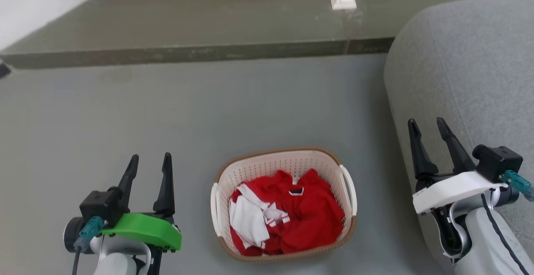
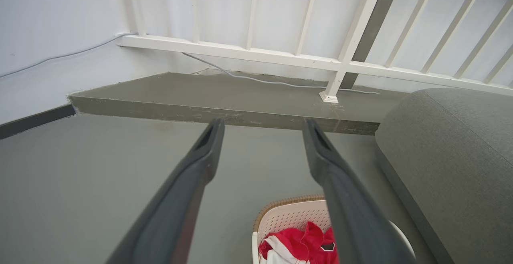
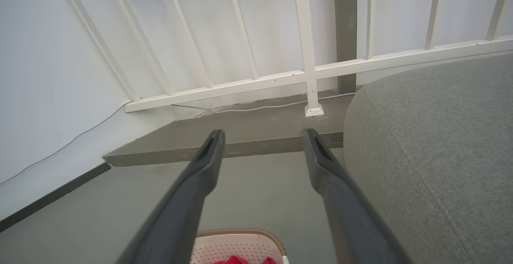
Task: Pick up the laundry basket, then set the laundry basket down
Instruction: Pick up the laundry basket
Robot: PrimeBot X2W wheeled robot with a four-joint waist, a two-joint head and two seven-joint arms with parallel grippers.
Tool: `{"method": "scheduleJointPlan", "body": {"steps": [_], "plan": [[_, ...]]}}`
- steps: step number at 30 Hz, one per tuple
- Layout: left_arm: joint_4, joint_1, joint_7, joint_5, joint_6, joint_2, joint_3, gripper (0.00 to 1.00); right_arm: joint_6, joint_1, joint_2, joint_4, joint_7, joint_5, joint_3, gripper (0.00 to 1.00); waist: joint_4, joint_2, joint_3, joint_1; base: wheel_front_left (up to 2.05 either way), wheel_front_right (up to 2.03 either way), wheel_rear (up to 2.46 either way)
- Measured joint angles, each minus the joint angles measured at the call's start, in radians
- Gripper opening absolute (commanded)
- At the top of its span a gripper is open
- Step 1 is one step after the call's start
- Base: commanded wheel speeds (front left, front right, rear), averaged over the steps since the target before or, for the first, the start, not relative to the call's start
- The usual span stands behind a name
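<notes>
Laundry basket [image 1: 271, 167] stands upright on the grey floor [image 1: 125, 112] at 6 o'clock in the head view, with red and white clothes inside. Left pincer [image 1: 150, 156] hangs at the basket's 10 o'clock, well apart from it, its 2 fingers parted and holding nothing. Right pincer [image 1: 426, 121] is at the basket's 2 o'clock, before the grey sofa [image 1: 467, 58], likewise parted and empty.

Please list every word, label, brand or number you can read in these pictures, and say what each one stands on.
None: no legible text in any view.
The dark collar patch on the red garment in the laundry basket is too small to read.
The left gripper and right gripper carry no readable marks.
</notes>
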Motion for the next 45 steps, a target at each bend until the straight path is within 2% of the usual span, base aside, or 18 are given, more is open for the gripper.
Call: {"method": "scheduleJointPlan", "body": {"steps": [17,27,36,45], "plan": [[0.088,-0.118,0.0,-0.002,-0.033,-0.005,-0.055,1.0,0.0,-0.09,-0.021,0.043,0.0,0.043,0.016,1.0,-0.016,0.0,0.18,0.0,0.0,0.0,0.0],[0.234,-0.252,0.0,-0.004,-0.044,-0.008,-0.103,1.0,0.0,-0.174,-0.031,0.135,0.0,0.078,0.051,1.0,-0.014,0.0,0.312,0.0001,0.0,0.0,0.0],[0.364,-0.383,0.003,-0.089,-0.06,-0.012,-0.149,1.0,0.0,-0.244,-0.059,0.24,0.0,0.103,0.086,1.0,0.0,0.0,0.429,0.0001,0.0,0.0,0.0],[0.497,-0.48,0.029,-0.183,-0.061,-0.015,-0.196,1.0,0.0,-0.354,-0.069,0.343,0.007,0.104,0.178,1.0,0.024,0.0,0.533,0.0002,0.0,0.0,0.0]]}}
